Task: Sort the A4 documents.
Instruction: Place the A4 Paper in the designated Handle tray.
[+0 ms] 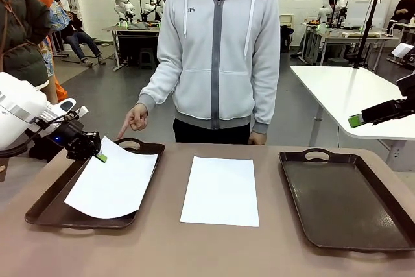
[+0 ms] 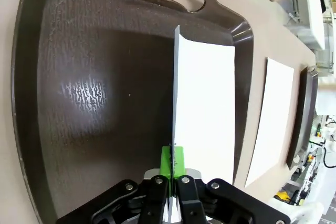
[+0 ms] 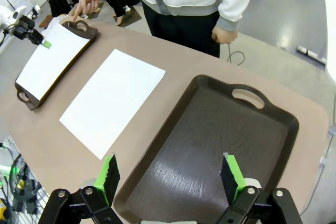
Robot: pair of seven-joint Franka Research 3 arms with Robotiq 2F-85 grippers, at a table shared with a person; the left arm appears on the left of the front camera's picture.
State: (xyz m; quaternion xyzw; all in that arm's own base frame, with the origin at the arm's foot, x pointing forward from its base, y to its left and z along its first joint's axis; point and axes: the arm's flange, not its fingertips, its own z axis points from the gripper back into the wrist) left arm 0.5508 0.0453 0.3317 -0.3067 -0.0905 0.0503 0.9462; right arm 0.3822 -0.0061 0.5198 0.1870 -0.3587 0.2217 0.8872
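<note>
My left gripper [image 1: 98, 156] is shut on the far left corner of a white A4 sheet [image 1: 113, 180], which lies tilted across the left brown tray [image 1: 45, 207] with its gripped corner lifted. In the left wrist view the sheet [image 2: 207, 108] stands edge-on between the green pads [image 2: 172, 162] above the tray floor [image 2: 89, 98]. A second A4 sheet [image 1: 220, 189] lies flat on the table's middle; it appears as a sheet [image 3: 113, 98] in the right wrist view. My right gripper [image 1: 355, 120] hangs open high above the right tray [image 3: 210, 145].
A person in a grey hoodie stands at the far edge, one hand [image 1: 135, 120] pointing down at the left tray's far handle [image 1: 131, 144]. The right brown tray [image 1: 343, 199] holds nothing. A white table [image 1: 350, 92] stands behind on the right.
</note>
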